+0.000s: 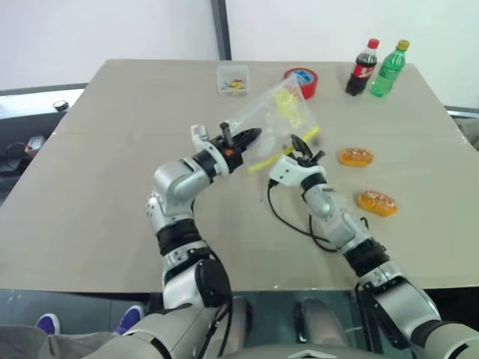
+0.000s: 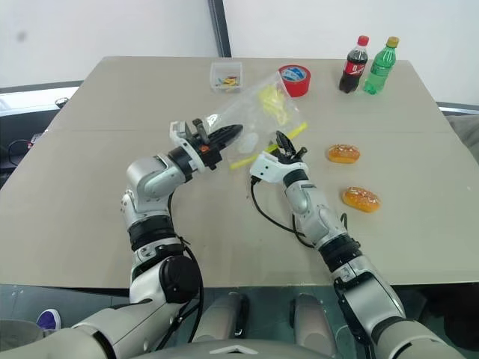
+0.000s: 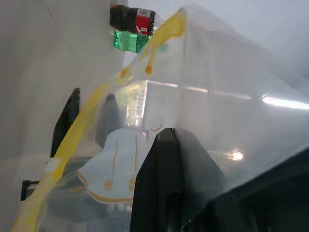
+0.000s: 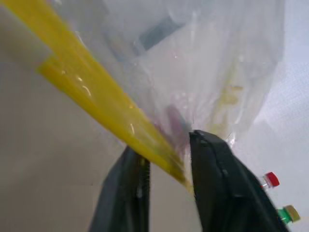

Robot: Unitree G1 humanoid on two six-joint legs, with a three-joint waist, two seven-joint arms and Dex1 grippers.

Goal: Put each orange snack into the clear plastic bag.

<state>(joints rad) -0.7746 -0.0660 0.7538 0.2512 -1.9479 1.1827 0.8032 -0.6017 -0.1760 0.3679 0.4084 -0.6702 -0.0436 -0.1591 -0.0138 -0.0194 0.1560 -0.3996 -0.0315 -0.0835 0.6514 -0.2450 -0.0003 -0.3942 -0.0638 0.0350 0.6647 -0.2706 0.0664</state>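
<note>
Clear plastic bag (image 1: 273, 112) held above desk (image 1: 112, 187), centre. Left gripper (image 1: 243, 139) pinching the bag's near-left edge; right gripper (image 1: 303, 147) closing on its yellow seal strip. Two orange snacks (image 1: 355, 157) (image 1: 377, 203) lie on the desk to the right, long axes left-right, nearer the right arm, both outside the bag.

silver jointed arms, black elbow bands, black-fingered left hand (image 1: 251, 137), looping black cable (image 1: 288, 217)

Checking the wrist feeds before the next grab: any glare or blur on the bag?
Left wrist view: bright glare streaks on the clear plastic bag, and the bottles behind look soft. Right wrist view: the yellow seal strip is blurred.
</note>
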